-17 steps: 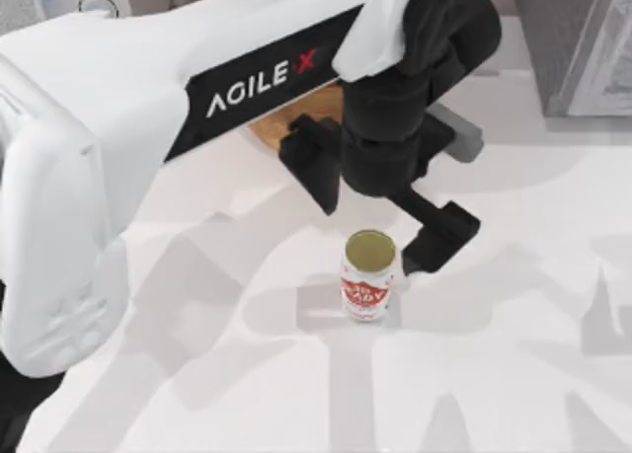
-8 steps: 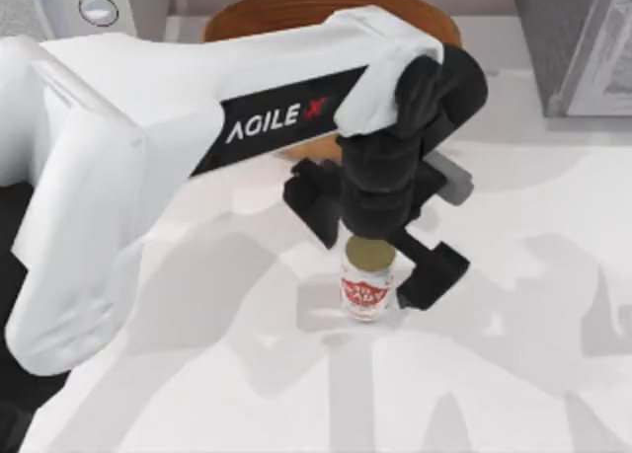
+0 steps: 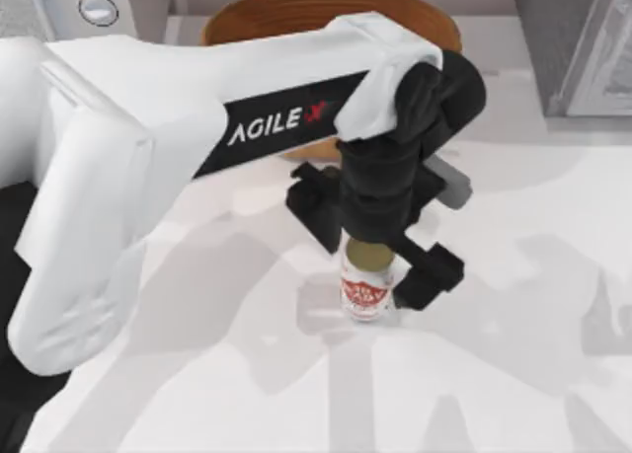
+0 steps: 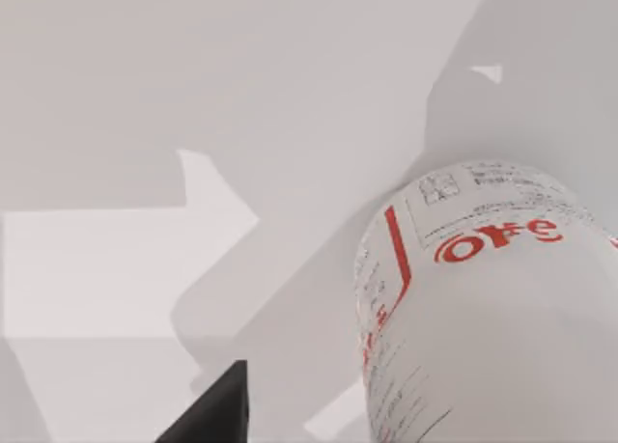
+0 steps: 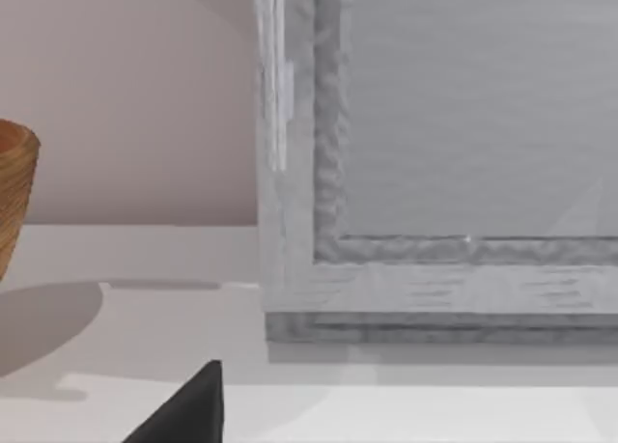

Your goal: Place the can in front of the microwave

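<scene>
- Here, the left gripper [image 3: 367,258] hangs directly over the can [image 3: 366,287], its black fingers [image 3: 431,278] spread wide on either side and gripping nothing.
- The can stands upright near mid-table, just in front of the wooden basket [image 3: 247,14].
- The microwave [image 3: 69,4] sits at the far left corner, well apart from the can.
- A darker grey box [image 3: 573,43] occupies the far right.

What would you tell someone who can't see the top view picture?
The left arm's black pincer is down around a small red-and-white can standing upright on the white table, one finger on each side. Behind the arm sits a brown basket; the pale microwave is at the far left corner and a darker grey box at the far right.
</scene>
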Controlling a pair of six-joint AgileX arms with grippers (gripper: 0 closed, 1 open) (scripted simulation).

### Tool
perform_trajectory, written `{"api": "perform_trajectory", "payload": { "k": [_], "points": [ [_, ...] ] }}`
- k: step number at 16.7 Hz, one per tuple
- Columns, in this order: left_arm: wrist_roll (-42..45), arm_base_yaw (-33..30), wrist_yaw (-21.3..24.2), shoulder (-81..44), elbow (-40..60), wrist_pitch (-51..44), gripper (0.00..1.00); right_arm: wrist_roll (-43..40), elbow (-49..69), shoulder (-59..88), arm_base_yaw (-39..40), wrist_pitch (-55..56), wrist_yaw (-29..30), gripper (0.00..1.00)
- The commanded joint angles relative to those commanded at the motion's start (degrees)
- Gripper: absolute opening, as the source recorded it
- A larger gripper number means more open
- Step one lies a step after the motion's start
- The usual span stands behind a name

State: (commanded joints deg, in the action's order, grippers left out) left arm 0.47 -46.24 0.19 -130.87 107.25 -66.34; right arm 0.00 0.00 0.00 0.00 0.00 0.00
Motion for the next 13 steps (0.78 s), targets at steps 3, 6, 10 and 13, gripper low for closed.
{"api": "perform_trajectory", "payload": {
  "k": [3, 6, 10, 13],
  "points": [
    [0.0, 0.0, 0.0, 0.0, 0.0, 0.0, 0.55, 0.0, 0.0, 0.0, 0.0, 0.0, 0.0, 1.0],
    [0.0, 0.0, 0.0, 0.0, 0.0, 0.0, 0.32, 0.0, 0.0, 0.0, 0.0, 0.0, 0.0, 1.0],
    [0.0, 0.0, 0.0, 0.0, 0.0, 0.0, 0.02, 0.0, 0.0, 0.0, 0.0, 0.0, 0.0, 1.0],
    [0.0, 0.0, 0.0, 0.0, 0.0, 0.0, 0.0, 0.0, 0.0, 0.0, 0.0, 0.0, 0.0, 1.0]
  ]
}}
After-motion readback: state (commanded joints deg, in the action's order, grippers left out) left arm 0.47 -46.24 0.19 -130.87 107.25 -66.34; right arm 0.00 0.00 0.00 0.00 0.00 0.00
